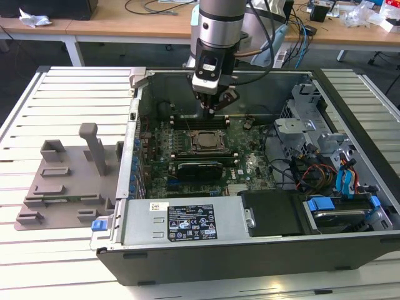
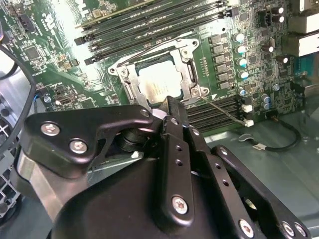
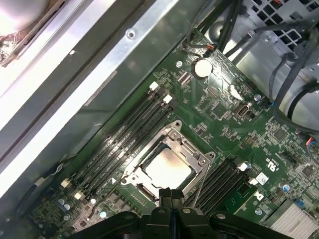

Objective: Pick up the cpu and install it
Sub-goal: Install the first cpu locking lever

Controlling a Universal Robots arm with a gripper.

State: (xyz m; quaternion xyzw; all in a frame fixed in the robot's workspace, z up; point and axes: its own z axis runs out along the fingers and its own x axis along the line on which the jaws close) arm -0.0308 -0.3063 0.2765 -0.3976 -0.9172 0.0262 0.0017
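my gripper (image 3: pixel 170 195) has its jaws pressed together on nothing, hanging above the open case. in both wrist views the cpu (image 3: pixel 168 167) lies flat in the socket frame (image 3: pixel 175 137), just past the fingertips at twelve o'clock.

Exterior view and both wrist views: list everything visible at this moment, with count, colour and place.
cpu: one, silver-grey, lying inside the socket frame on the motherboard.
socket frame: one, metal, around the cpu.
motherboard: one, green, on the floor of the open computer case.
memory slots: several, black, in rows on both sides of the socket frame.
computer case: one, dark grey, lying open on the slatted table.
plastic tray: one, grey, on the table at the exterior view's left of the case.
slatted table: one, pale.
gripper: one, black, fingers together, just above the socket's edge, holding nothing.
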